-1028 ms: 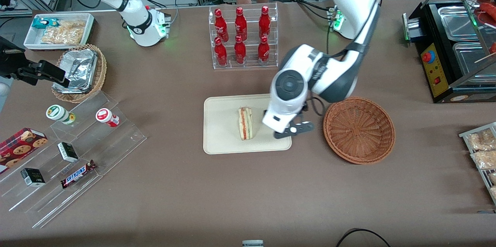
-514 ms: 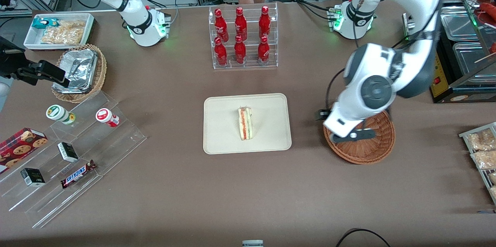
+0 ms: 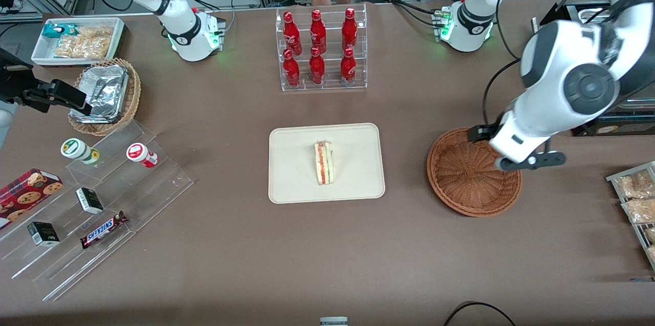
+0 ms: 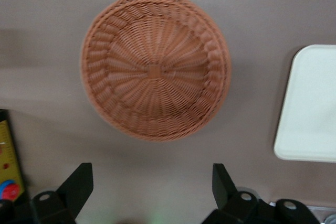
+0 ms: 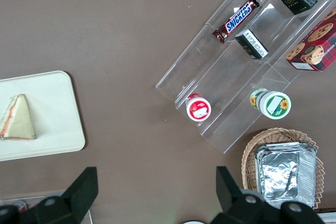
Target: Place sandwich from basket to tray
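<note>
While raised above the worktop (image 3: 327, 264) with nothing between its fingers (image 4: 79, 182), the end effector (image 3: 529, 161) hangs spread wide over the basket's rim, on the side toward the working arm's end. Seen in the left wrist view as two dark fingertips well apart, both clear of the wicker, gripping nothing.

Directly under that camera: the basket (image 4: 155, 65), round, reddish-brown, woven, sitting flat with its bowl bare down to the small square knot at the centre. Beside it, apart from its rim, a rounded corner of the tray (image 4: 310, 103).

Toward the parked arm's end from the basket (image 3: 473, 172), separated by a strip of brown worktop: the tray (image 3: 291, 182), cream-beige, flat, low-rimmed. Resting on it, near its middle: the sandwich (image 3: 324, 163), a pale triangular wedge standing on edge with its red-orange and green filling layers turned upward toward the front camera. From the right wrist view, the same sandwich (image 5: 17, 119) showing its white triangular face, well inside the tray (image 5: 58, 129) rim.

Farther from the front camera than the tray: a clear rack of red bottles (image 3: 320, 47). Toward the parked arm's end: a clear stepped display (image 3: 102, 208) holding small snacks
</note>
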### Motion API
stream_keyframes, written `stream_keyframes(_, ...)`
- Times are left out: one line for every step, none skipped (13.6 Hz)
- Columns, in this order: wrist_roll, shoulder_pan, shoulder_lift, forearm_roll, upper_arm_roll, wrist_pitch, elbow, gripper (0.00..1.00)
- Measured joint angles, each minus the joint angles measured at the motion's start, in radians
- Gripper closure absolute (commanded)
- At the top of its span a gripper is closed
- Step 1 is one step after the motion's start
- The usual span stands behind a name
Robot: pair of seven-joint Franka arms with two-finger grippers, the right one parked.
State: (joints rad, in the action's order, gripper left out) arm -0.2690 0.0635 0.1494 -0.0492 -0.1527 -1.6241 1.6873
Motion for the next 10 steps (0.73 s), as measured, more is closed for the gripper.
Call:
stream_keyframes(0.051,-0.032,-0.021,-0.002,-0.007,0.018,0.0,0.0)
stream_keyframes(0.096,-0.062,-0.04,-0.002,-0.009,0.028,0.0,0.0)
stream_keyframes(0.133,-0.089,-0.058,-0.002,-0.008,0.032,0.0,0.0)
stream_keyframes(0.158,-0.11,-0.073,-0.002,-0.009,0.034,0.0,0.0)
stream_keyframes(0.17,-0.124,-0.084,-0.002,-0.009,0.036,-0.001,0.0)
stream_keyframes(0.176,-0.132,-0.093,-0.002,-0.009,0.04,-0.004,0.0)
stream_keyframes(0.183,-0.137,-0.101,-0.002,-0.009,0.05,-0.009,0.0)
stream_keyframes(0.188,-0.138,-0.11,-0.002,-0.008,0.063,-0.015,0.0)
stream_keyframes(0.19,-0.139,-0.12,-0.002,-0.007,0.074,-0.019,0.0)
stream_keyframes(0.191,-0.139,-0.129,-0.002,-0.004,0.078,-0.019,0.0)
